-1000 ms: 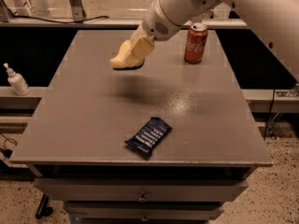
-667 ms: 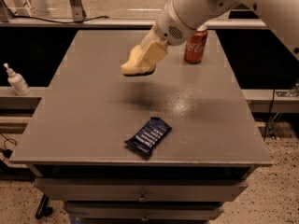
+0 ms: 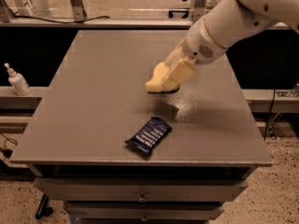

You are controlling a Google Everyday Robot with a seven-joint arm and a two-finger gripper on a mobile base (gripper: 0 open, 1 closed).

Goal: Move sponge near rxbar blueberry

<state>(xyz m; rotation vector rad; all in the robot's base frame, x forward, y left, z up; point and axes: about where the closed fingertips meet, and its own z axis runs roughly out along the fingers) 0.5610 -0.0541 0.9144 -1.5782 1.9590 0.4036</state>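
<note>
The pale yellow sponge (image 3: 155,80) is held in my gripper (image 3: 169,77), which is shut on it and carries it a little above the grey table (image 3: 93,87), right of the middle. Its shadow lies on the table just below. The rxbar blueberry (image 3: 148,135), a dark blue flat bar with white lettering, lies near the table's front edge, below and slightly left of the sponge, apart from it. My white arm (image 3: 229,22) reaches in from the upper right.
A white pump bottle (image 3: 17,80) stands on a shelf left of the table. Drawers (image 3: 140,197) sit under the table front. The red soda can is hidden behind my arm or out of view.
My gripper has carried the sponge rightward, toward the front of the table and lower, closer to the blue bar. The arm now covers where the red can stood.
</note>
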